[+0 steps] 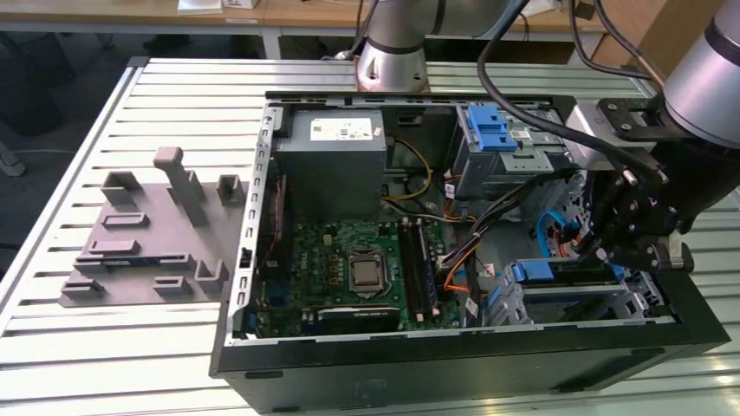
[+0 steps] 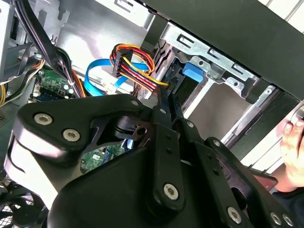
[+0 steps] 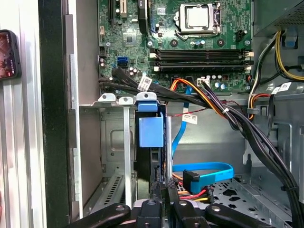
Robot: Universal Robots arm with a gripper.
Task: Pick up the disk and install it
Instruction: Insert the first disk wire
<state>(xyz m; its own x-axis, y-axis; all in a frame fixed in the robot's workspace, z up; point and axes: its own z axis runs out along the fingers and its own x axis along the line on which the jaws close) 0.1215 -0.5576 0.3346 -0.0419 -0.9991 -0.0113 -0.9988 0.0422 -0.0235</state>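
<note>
1. Reaching down into the open computer case [image 1: 249, 260] at the exterior view's right, with the gripper [image 1: 604, 253] directly above the drive cage [image 1: 650, 300] at the near corner.
2. Pinching what looks like the disk [image 3: 152, 164]: fingers [image 3: 172, 205] drawn close together, with the dark drive's edge running between them in the first wrist view. Judged as a closed grasp on the drive, though the contact itself is partly hidden.
3. Standing on edge in a slot of the cage, blue carrier tab [image 3: 151, 132] at the far end from the gripper, metal cage walls [image 3: 114, 142] just beside it.
4. Lying straight ahead of the gripper [image 3: 161, 202], long axis in line with the fingers and pointing along the slot toward the motherboard [image 3: 190, 42].
5. Keeping to that line looks like the key relation: drive, slot and gripper on one axis, so any travel would go lengthwise along the bay.
6. Crowding the slot on one side: a blue data cable [image 3: 204, 168] and a bundle of coloured power wires [image 3: 194, 194], near the drive but apart from it.
</note>
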